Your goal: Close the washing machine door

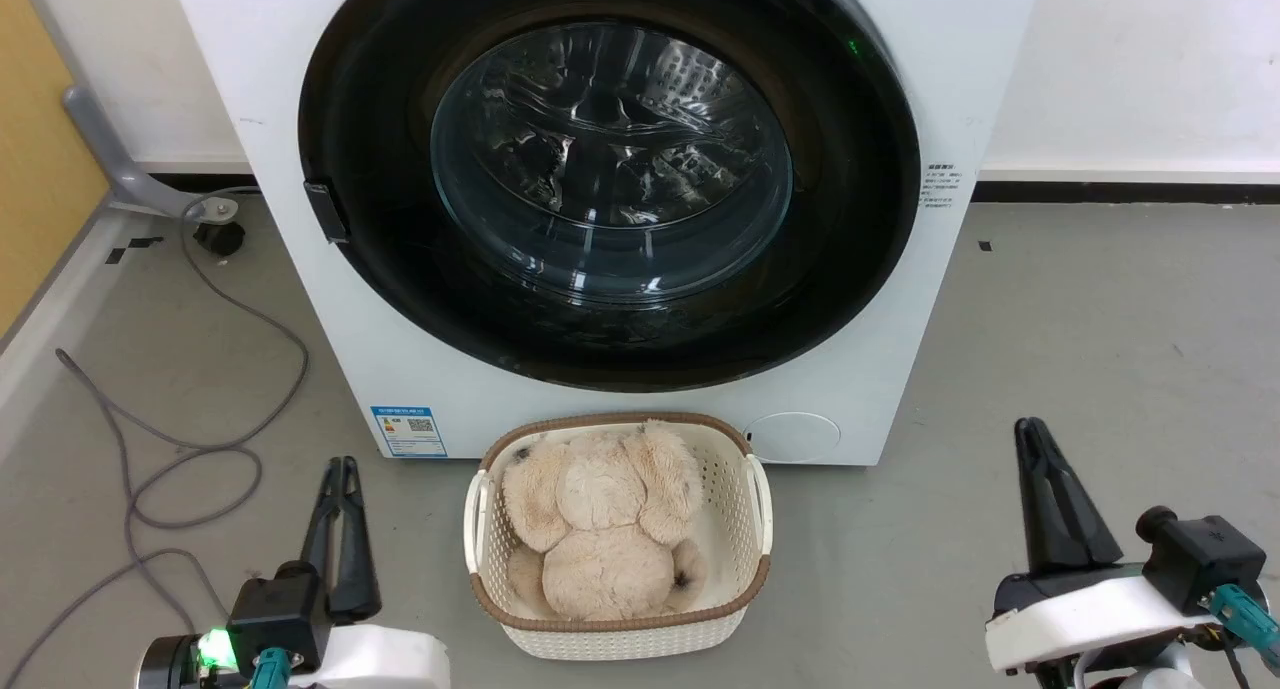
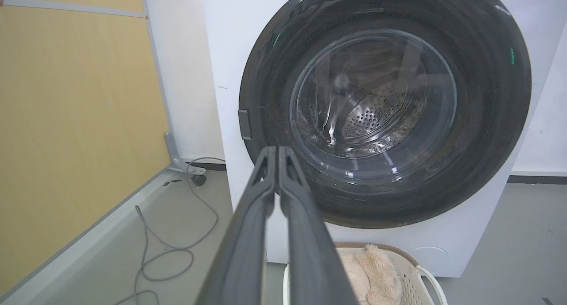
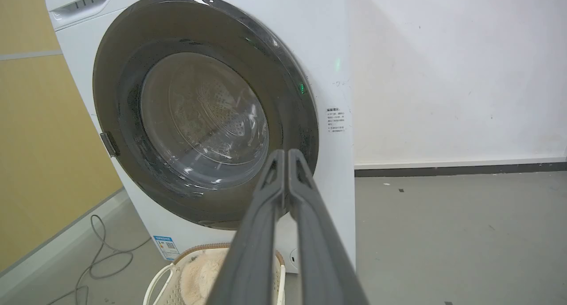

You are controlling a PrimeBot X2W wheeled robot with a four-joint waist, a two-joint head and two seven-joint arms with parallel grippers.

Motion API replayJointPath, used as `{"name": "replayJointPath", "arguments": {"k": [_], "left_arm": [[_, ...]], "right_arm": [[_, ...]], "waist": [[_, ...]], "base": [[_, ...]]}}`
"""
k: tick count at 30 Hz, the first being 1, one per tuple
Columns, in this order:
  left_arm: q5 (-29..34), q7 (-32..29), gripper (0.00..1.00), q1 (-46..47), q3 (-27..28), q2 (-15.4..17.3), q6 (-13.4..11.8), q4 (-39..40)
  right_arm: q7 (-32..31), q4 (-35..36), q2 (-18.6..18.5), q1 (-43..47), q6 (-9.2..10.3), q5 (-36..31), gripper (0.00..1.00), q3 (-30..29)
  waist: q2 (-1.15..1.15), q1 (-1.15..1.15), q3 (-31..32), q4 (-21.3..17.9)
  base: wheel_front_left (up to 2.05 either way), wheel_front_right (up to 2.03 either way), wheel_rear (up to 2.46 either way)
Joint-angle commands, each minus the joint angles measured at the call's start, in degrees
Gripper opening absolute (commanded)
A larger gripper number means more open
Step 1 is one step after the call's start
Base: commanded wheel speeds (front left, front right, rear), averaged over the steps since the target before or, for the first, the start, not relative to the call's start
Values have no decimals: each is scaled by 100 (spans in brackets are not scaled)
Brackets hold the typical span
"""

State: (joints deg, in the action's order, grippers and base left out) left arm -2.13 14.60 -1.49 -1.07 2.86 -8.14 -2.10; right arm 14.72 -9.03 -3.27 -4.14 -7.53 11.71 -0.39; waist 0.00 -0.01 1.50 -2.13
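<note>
Door point(image 1: 610, 164) flush on washer point(image 1: 960, 89). Blue label point(image 1: 408, 430) and side print point(image 1: 943, 186) unreadable. Left fingers point(image 1: 352, 559), right fingers point(image 1: 1055, 509) pressed together, empty.

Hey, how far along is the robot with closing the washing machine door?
Done, it seems: the washing machine door sits flush against the washing machine, its latch at the frame's edge. In hand: nothing; the left gripper and right gripper hang low, fingers together, apart from the door. Left: nothing visible, though whether the latch has caught cannot be told.

Black-ringed washing machine door point(image 1: 610, 299) flush, closed.
</note>
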Motion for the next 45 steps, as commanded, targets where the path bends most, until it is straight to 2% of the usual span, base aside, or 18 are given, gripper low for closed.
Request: {"name": "replayJointPath", "arguments": {"k": [1, 45], "left_arm": [[2, -11, 0, 1, 1, 0, 6, 2], [75, -513, 0, 52, 38, 1, 286, 74]], "right_arm": [[-11, 7, 0, 3, 0, -9, 0, -1], [-517, 317, 14, 145, 1, -411, 0, 13]], "waist": [[0, 1, -1, 2], [0, 1, -53, 75]], "base": [[0, 0, 0], [0, 0, 0]]}}
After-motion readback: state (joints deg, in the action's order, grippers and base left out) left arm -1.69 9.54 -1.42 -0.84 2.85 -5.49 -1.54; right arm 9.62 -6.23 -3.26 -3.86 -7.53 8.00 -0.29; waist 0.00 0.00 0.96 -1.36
